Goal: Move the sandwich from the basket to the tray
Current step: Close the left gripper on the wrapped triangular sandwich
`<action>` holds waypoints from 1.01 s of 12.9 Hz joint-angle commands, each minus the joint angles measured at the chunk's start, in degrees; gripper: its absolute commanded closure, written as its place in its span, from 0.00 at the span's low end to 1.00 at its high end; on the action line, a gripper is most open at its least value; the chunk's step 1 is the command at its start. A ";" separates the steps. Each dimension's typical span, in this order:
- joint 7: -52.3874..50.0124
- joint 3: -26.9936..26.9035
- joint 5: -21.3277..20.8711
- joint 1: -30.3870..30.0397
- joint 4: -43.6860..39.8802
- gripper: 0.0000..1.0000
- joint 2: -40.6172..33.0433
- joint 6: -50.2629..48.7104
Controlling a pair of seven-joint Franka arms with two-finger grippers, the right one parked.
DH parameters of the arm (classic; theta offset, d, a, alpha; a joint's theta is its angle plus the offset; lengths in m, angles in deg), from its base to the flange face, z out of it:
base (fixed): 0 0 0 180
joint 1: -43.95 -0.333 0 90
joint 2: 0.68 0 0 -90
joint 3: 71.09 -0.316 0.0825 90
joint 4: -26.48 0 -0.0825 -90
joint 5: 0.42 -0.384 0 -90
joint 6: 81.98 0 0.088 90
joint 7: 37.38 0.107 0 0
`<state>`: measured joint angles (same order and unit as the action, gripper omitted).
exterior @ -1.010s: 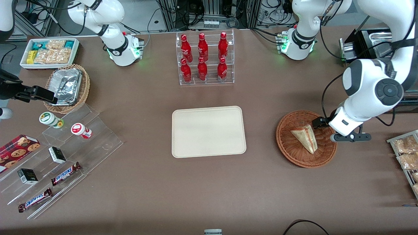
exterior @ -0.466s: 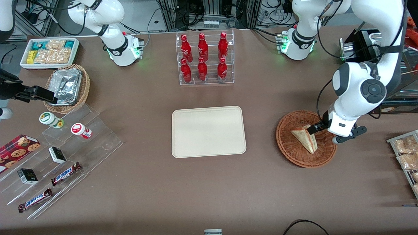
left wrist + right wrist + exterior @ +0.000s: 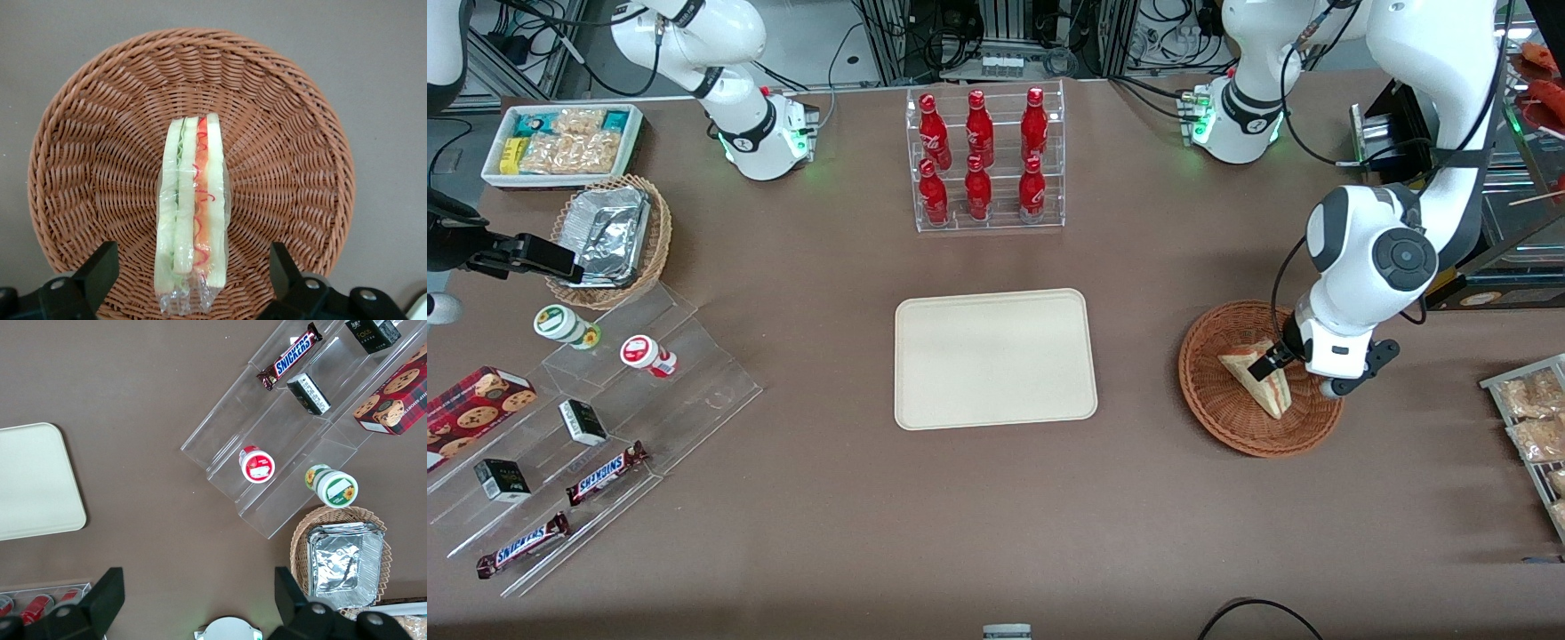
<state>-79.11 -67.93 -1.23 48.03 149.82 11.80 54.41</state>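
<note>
The sandwich [image 3: 1258, 380], a wrapped wedge with red and green filling, lies in the reddish-brown wicker basket [image 3: 1218, 404] toward the working arm's end of the table. In the left wrist view the sandwich [image 3: 191, 213] lies in the middle of the basket [image 3: 287, 147]. My left gripper [image 3: 1270, 360] hangs open just above the basket; its two dark fingers [image 3: 100, 270] are still well above the sandwich, apart from it. The cream-beige tray [image 3: 994, 358] lies at the table's middle, with nothing on it.
A clear rack of red bottles [image 3: 984, 160] stands farther from the front camera than the tray. A rack of snack packets [image 3: 1534, 427] sits at the working arm's end. A clear stepped stand with candy bars [image 3: 605, 418] and a tan basket with foil trays [image 3: 609, 238] lie toward the parked arm's end.
My left gripper has moved down over the basket toward the sandwich. It is still well above the sandwich. The sandwich has not moved.
</note>
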 commanded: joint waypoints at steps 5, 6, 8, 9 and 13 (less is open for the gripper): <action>-1.25 -0.17 0.90 0.93 0.24 0.00 4.03 2.30; -1.77 -0.17 0.90 0.93 0.59 0.00 4.47 2.82; -1.95 -0.17 0.90 0.93 0.77 0.04 4.65 2.92; -2.13 -0.17 0.90 0.85 0.85 0.51 4.83 2.92; -1.34 -0.26 0.73 0.76 0.24 1.00 3.87 1.17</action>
<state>-80.48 -67.91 -1.00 48.36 150.05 16.93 56.14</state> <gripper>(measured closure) 0.361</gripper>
